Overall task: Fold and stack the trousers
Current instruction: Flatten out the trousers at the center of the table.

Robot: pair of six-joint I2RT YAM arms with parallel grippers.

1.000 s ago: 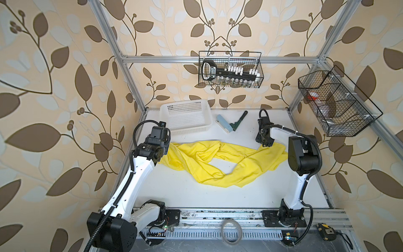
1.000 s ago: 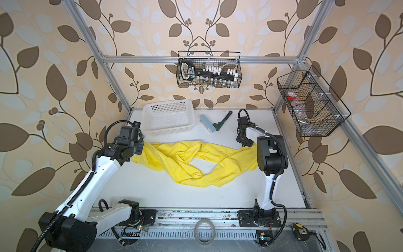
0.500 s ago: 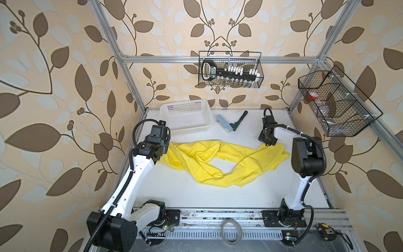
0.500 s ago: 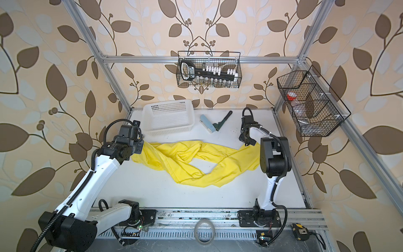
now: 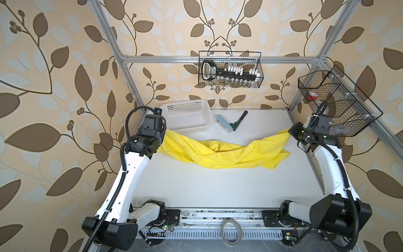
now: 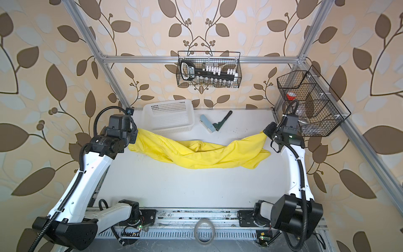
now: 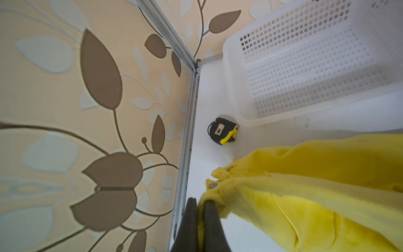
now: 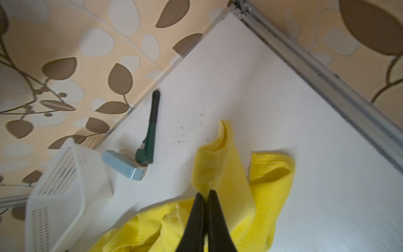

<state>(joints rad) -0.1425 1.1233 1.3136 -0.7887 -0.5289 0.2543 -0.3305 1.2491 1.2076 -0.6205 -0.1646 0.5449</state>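
across table [image 5: 218, 192] | trousers [image 5: 222, 152] now stretched out | left claw [image 7: 200, 201] pinching waist end | right claw [image 8: 205, 194] newly pinching leg end

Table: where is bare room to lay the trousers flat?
The widest bare patch of table lies between the trousers and the near rail. A smaller one lies at the back, right of the wrench. The far left is crowded by the basket.
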